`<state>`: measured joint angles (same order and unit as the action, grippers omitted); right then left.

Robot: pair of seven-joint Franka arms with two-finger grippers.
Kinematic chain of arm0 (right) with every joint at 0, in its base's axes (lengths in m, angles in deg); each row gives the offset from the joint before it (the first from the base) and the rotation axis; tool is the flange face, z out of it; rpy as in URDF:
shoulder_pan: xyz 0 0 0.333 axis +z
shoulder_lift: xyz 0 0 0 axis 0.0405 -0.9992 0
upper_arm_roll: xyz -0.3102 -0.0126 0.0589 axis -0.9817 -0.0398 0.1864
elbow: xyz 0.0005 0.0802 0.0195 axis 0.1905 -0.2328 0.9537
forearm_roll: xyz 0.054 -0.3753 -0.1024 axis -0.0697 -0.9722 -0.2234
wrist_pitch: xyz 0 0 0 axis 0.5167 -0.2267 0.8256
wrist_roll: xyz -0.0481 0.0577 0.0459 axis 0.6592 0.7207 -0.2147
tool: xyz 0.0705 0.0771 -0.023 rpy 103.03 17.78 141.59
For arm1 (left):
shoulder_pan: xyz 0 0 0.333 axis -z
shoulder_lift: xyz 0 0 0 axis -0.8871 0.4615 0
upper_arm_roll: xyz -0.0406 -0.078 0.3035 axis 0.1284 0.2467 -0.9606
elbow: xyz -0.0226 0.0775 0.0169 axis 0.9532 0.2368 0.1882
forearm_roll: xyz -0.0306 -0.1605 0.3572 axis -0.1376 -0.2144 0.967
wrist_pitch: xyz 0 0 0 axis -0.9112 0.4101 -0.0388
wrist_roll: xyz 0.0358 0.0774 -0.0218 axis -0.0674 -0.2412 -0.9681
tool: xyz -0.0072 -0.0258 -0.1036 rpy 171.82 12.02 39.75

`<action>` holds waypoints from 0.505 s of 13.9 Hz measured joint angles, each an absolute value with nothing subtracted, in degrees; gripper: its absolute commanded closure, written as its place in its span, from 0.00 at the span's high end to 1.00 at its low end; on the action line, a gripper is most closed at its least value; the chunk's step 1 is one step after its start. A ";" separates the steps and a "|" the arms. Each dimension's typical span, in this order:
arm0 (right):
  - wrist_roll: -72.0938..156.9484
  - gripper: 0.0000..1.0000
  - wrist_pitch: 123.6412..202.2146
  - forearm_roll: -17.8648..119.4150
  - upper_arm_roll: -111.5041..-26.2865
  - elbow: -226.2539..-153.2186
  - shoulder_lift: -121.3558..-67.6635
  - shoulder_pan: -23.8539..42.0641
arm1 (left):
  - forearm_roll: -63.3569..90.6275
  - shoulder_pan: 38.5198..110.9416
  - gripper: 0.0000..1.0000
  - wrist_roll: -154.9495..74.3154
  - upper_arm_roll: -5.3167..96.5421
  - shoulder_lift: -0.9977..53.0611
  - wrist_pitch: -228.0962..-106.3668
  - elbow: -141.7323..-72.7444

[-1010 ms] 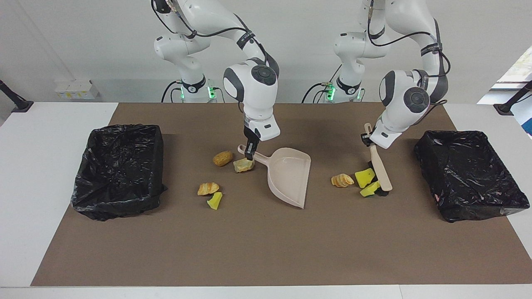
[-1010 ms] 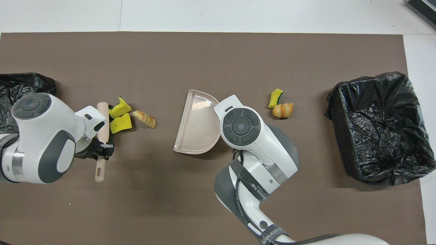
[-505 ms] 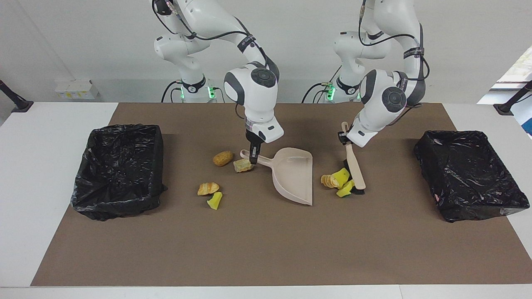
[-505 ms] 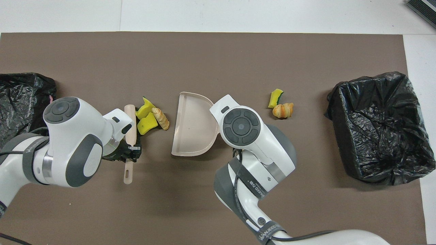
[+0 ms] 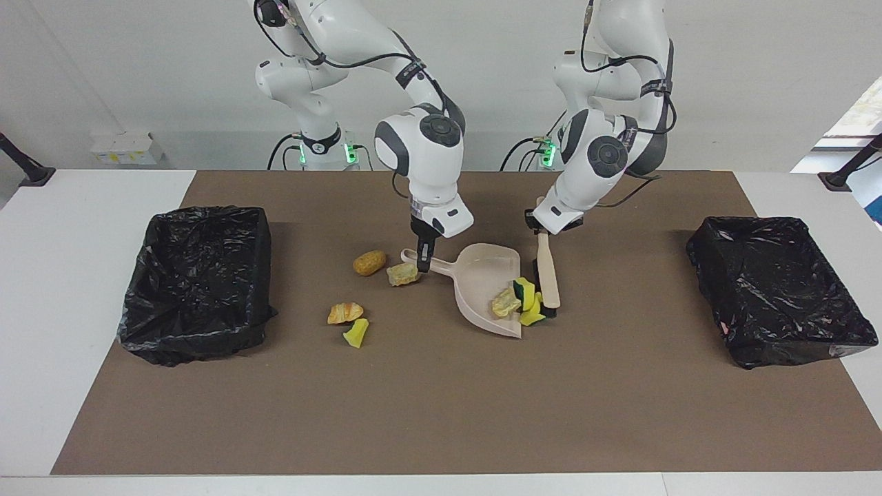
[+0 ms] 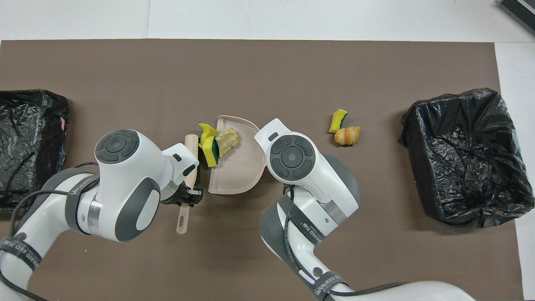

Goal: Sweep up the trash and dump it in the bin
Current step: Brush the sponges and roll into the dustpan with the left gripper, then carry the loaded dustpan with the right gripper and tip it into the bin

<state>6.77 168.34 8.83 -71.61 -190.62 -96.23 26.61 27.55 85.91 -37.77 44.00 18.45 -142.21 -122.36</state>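
Note:
My right gripper (image 5: 422,260) is shut on the handle of the beige dustpan (image 5: 482,272), which rests on the brown mat; in the overhead view the pan (image 6: 238,179) shows, but the arm hides this gripper. My left gripper (image 5: 539,224) is shut on the beige brush (image 5: 549,272), whose head is against the pan's open edge; both show in the overhead view, the gripper (image 6: 188,194) and the brush (image 6: 190,146). A tan bread piece (image 5: 505,303) lies in the pan. Two yellow sponge chunks (image 5: 527,294) sit at the pan's lip between brush and pan.
A brown potato-like lump (image 5: 369,262), a pale lump (image 5: 403,274) by the pan's handle, a croissant (image 5: 344,312) and a yellow sponge (image 5: 356,333) lie toward the right arm's end. Black-lined bins stand at the right arm's end (image 5: 196,275) and the left arm's end (image 5: 778,282).
My left gripper swept the brush toward the dustpan, pushing the bread piece and two sponges along. The bread piece is now in the pan. The pan turned slightly.

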 measured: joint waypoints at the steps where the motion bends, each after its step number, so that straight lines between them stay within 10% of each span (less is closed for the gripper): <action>1: 6.77 0.00 168.34 8.83 -71.61 -190.62 -96.33 26.61 | 26.89 86.83 0.00 -37.47 44.08 18.45 -142.33 -122.21; 7: 6.59 0.00 168.71 8.86 -71.65 -190.72 -96.70 26.51 | 25.93 91.66 0.00 -38.31 45.36 18.40 -143.32 -120.34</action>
<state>6.59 168.71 8.86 -71.65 -190.72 -96.70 26.51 25.93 91.66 -38.31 45.36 18.40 -143.32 -120.34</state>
